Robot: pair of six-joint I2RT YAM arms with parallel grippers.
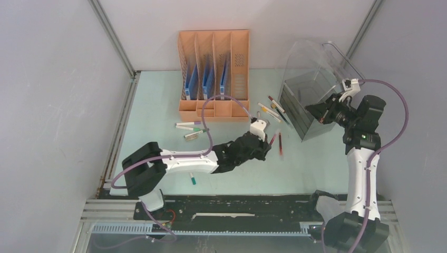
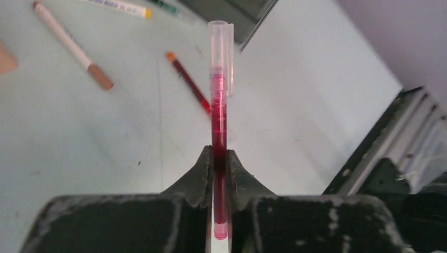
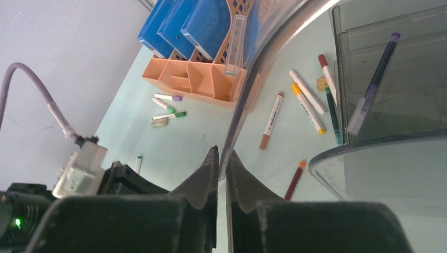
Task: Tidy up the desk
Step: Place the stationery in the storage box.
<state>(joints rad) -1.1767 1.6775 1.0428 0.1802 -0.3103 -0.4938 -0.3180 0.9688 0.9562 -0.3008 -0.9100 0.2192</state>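
- Gripping a red pen [image 2: 219,121]: left tool [image 2: 219,155] is closed on the barrel, clear cap pointing away from the fingers, pen clear of the surface.
- Worktop [image 1: 158,105]: pale mint-green slab filling the space between the grey walls, with a black rail along its near edge.
- Left tool sits over the middle of the worktop, right of centre; a second dark red pen [image 2: 188,81] with an orange end lies flat just past it.
- Right tool [image 3: 222,153]: jaws almost together, pinching the thin clear edge of the smoky bin [image 1: 308,100] at the far-right corner.
- Purple pen [image 3: 371,84] shows through the bin wall.
- Orange file rack [image 1: 213,74] stands at the far edge, mid-width, with blue folders [image 1: 192,79] in its slots.
- Loose markers [image 1: 271,110] are scattered between rack and bin.
- Few more markers [image 1: 190,126] lie just in front of the rack's left end.
- One green-tipped marker [image 1: 193,179] lies near the near edge, beside the left arm.
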